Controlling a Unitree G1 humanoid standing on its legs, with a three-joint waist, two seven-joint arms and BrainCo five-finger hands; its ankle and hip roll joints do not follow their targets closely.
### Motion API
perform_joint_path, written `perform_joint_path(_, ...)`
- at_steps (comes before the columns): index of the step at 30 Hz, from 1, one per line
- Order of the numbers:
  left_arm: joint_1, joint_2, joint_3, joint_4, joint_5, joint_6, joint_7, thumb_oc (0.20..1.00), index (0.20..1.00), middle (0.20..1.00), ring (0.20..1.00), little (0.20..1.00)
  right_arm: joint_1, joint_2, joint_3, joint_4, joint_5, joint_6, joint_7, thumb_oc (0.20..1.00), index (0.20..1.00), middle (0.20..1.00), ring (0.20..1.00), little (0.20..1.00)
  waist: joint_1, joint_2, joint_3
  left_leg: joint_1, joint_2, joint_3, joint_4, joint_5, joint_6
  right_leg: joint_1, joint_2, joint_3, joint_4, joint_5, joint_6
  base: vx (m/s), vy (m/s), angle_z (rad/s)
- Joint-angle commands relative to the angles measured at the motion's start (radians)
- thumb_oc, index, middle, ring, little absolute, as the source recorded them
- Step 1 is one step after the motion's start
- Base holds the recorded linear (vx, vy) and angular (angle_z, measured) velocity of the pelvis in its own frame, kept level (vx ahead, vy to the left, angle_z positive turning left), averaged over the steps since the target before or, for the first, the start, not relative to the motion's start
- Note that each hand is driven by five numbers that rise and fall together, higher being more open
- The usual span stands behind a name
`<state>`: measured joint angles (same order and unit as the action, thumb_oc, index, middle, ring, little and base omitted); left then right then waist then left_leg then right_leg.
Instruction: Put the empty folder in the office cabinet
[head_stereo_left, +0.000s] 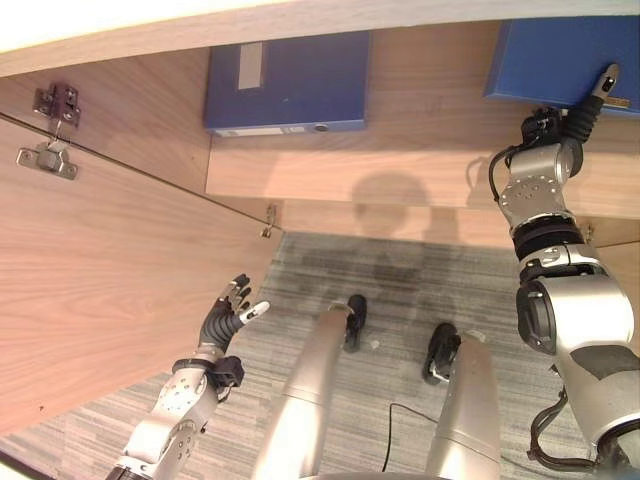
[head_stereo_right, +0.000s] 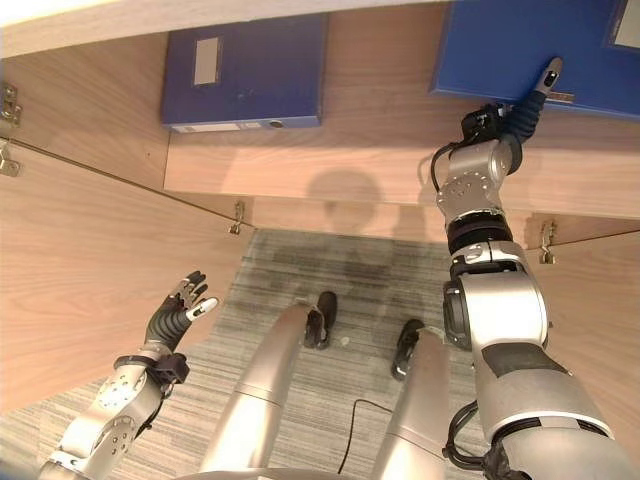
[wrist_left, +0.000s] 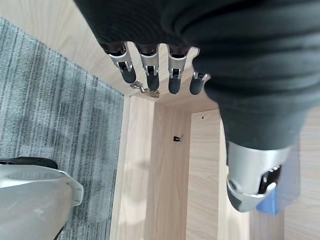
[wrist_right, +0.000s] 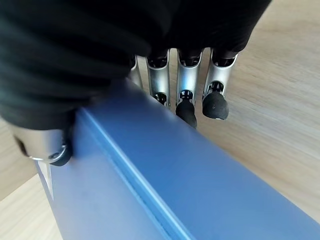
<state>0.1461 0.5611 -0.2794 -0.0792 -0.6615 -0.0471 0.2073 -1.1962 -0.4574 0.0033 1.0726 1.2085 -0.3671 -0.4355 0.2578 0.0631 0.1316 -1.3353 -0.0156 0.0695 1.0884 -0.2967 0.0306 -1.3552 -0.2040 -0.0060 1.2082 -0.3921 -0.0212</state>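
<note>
**Right hand grips blue folder at the cabinet shelf**

Leftmost, the open cabinet door (head_stereo_left: 110, 270) swings out toward the robot, its inner wood face bare apart from two metal hinges (head_stereo_left: 52, 130) near its upper edge. Just beside the door's lower edge, the left hand (head_stereo_left: 228, 318) hangs in the air above the grey striped carpet (head_stereo_left: 400, 290), fingers straight and loosely spread, thumb out to the side, holding nothing and touching nothing. In its own wrist view those fingers (wrist_left: 150, 75) reach straight out in a row toward the wooden cabinet corner.

Further along, a dark blue binder (head_stereo_left: 288, 82) lies on the wooden shelf (head_stereo_left: 360, 160) inside the cabinet, its spine with a pale label facing outward.

Over on the right, a brighter blue folder (head_stereo_right: 540, 50) sits at the shelf's right part, well apart from the binder. The right hand (head_stereo_right: 528, 100) is raised to its near edge. The right wrist view shows the grip: the fingers (wrist_right: 185, 95) go down one side of the folder's narrow edge and the thumb presses on the other side, so the hand pinches the folder between them, with the wood of the shelf close behind the fingertips. Whether the folder already rests on the shelf cannot be told.
</note>
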Motion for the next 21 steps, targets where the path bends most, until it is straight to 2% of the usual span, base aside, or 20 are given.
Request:
perform_joint_path(1,-0.033,0.056,0.02,-0.044,-0.002,-0.035,0.004,1.0,1.0,1.0,1.0,1.0,0.05,0.035,0.031,0.083,0.063,0.083,-0.025,0.2,0.2,0.2,0.2,0.2,0.022,0.011,0.08,0.003,-0.023,-0.02,0.017,-0.111,0.081,0.052,-0.003,0.045,-0.163,0.065,-0.053,0.0,0.0,0.0)
perform_joint_path(3,-0.031,0.059,0.02,-0.048,0.001,-0.034,0.004,1.0,1.0,1.0,1.0,1.0,0.052,0.028,0.034,0.095,0.056,0.091,-0.025,0.2,0.2,0.2,0.2,0.2,0.023,0.012,0.079,0.002,-0.024,-0.018,0.017,-0.112,0.082,0.05,-0.003,0.046,-0.165,0.067,-0.052,0.0,0.0,0.0)
perform_joint_path(4,-0.03,0.059,0.02,-0.049,0.001,-0.034,0.004,1.0,1.0,1.0,1.0,1.0,0.052,0.028,0.034,0.096,0.056,0.091,-0.025,0.282,0.282,0.282,0.282,0.282,0.023,0.012,0.079,0.002,-0.024,-0.018,0.017,-0.112,0.082,0.05,-0.003,0.046,-0.165,0.067,-0.052,0.0,0.0,0.0)
perform_joint_path(5,-0.03,0.059,0.019,-0.05,0.001,-0.032,0.002,1.0,1.0,1.0,1.0,1.0,0.055,0.026,0.037,0.101,0.053,0.097,-0.025,0.282,0.282,0.282,0.282,0.282,0.022,0.012,0.079,0.002,-0.024,-0.017,0.019,-0.113,0.082,0.05,-0.003,0.046,-0.165,0.069,-0.052,0.0,0.0,0.0)
perform_joint_path(6,-0.028,0.059,0.019,-0.053,-0.001,-0.03,-0.001,1.0,1.0,1.0,1.0,1.0,0.058,0.024,0.041,0.108,0.053,0.107,-0.018,1.0,1.0,1.0,1.0,1.0,0.021,0.012,0.079,0.002,-0.022,-0.015,0.02,-0.114,0.083,0.048,-0.005,0.046,-0.164,0.069,-0.052,0.0,0.0,0.0)
perform_joint_path(15,-0.042,0.06,0.018,-0.052,-0.003,-0.021,0.011,1.0,1.0,1.0,1.0,1.0,0.069,0.031,0.046,0.13,0.077,0.121,-0.018,1.0,1.0,1.0,1.0,1.0,0.008,0.012,0.086,-0.006,-0.016,-0.011,0.037,-0.126,0.085,0.042,-0.001,0.048,-0.162,0.07,-0.054,0.0,0.0,0.0)
perform_joint_path(21,-0.032,0.047,0.026,-0.051,-0.004,-0.011,0.027,1.0,1.0,1.0,1.0,1.0,0.128,0.093,0.036,0.038,0.093,0.083,-0.041,1.0,1.0,1.0,1.0,1.0,-0.009,0.009,0.094,-0.007,-0.008,-0.006,0.039,-0.13,0.086,0.036,0.003,0.049,-0.164,0.077,-0.054,0.0,0.0,-0.01)
